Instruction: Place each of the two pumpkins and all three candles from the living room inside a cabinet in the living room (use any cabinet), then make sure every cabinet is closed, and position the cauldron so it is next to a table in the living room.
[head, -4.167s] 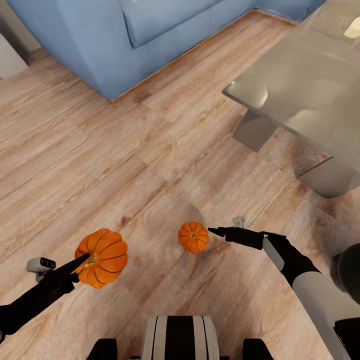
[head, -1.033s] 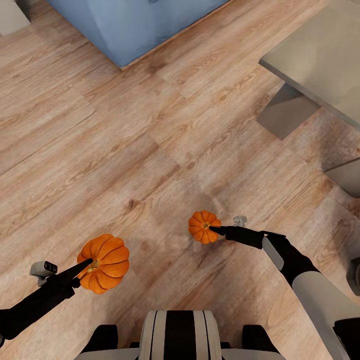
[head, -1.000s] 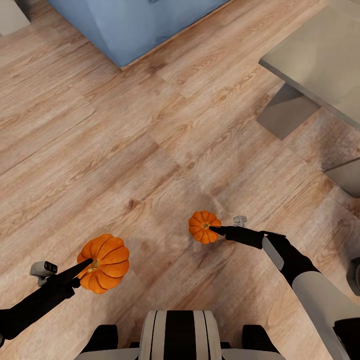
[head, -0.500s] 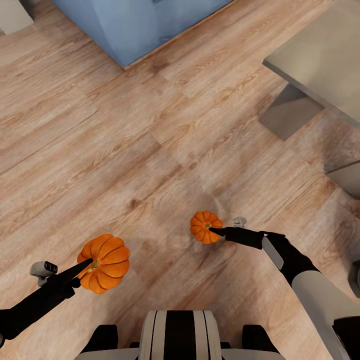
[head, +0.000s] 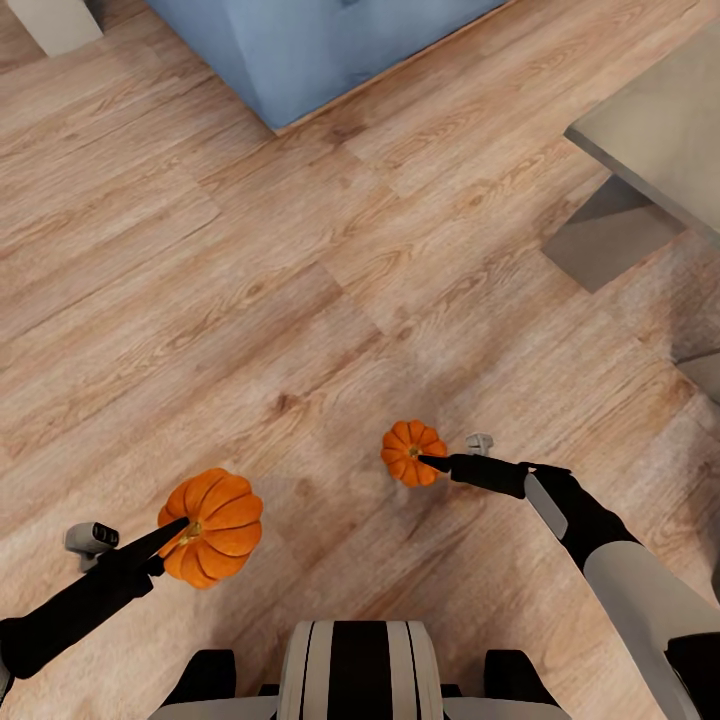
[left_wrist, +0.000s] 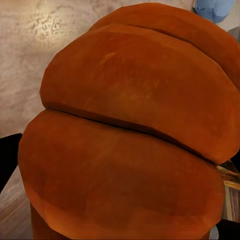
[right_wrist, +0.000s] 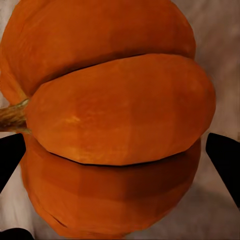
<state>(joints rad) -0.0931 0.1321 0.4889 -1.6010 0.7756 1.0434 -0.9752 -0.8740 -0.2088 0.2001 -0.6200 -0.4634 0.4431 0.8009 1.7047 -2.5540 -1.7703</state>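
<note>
Here the left gripper (head: 178, 527) is clenched on one pumpkin (head: 212, 527) and the right gripper (head: 428, 462) on the other pumpkin (head: 406, 450), both stems facing up.

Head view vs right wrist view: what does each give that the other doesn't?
Head view alone: both arms over the wood floor, the left gripper at its pumpkin, the blue sofa and a grey table.
Right wrist view alone: the right pumpkin's stem close up, with dark fingertips on either side.
Shared: the right gripper at the right pumpkin.
</note>
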